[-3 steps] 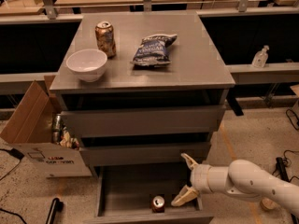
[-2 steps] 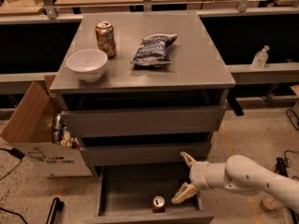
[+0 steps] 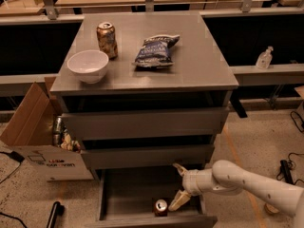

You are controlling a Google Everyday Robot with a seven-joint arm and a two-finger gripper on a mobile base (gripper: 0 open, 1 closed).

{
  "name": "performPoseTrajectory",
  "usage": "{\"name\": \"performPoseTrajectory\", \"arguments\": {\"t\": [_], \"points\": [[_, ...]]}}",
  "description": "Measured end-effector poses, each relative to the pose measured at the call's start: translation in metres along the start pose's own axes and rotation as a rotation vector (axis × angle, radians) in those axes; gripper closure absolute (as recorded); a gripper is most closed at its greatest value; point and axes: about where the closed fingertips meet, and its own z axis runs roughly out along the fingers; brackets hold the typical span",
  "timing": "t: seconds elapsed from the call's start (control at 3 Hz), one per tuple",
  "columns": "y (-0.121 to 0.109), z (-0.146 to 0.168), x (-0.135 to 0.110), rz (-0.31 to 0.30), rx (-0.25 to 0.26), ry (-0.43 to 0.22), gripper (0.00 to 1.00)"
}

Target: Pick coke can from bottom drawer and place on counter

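gripper [image 3: 175, 186], jaws wide and empty, just beside coke can [image 3: 161, 206] in bottom drawer [image 3: 101, 198], below middle drawer [image 3: 142, 156].

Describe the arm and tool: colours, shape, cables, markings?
The arm is a smooth off-white tubular shell with rounded joints; no cables or markings visible. The tool, over the bottom drawer beside the coke can, has a white wrist and two tan tapered fingers.

Set high before the cabinet [image 3: 147, 122], tilted down, at middling range; takes in counter [image 3: 190, 56] at top, bottom drawer [image 3: 128, 194] at lower edge; gripper [image 3: 180, 185], fingers [image 3: 180, 200] spread, over that drawer's right side.
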Motion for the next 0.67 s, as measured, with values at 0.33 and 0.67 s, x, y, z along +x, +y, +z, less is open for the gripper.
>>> {"name": "performPoseTrajectory", "arguments": {"t": [0.33, 0.67], "points": [[0.005, 0.034, 0.033, -0.009, -0.038, -0.028, 0.0], [0.016, 0.061, 0.063, -0.029, -0.081, -0.061, 0.0]]}}
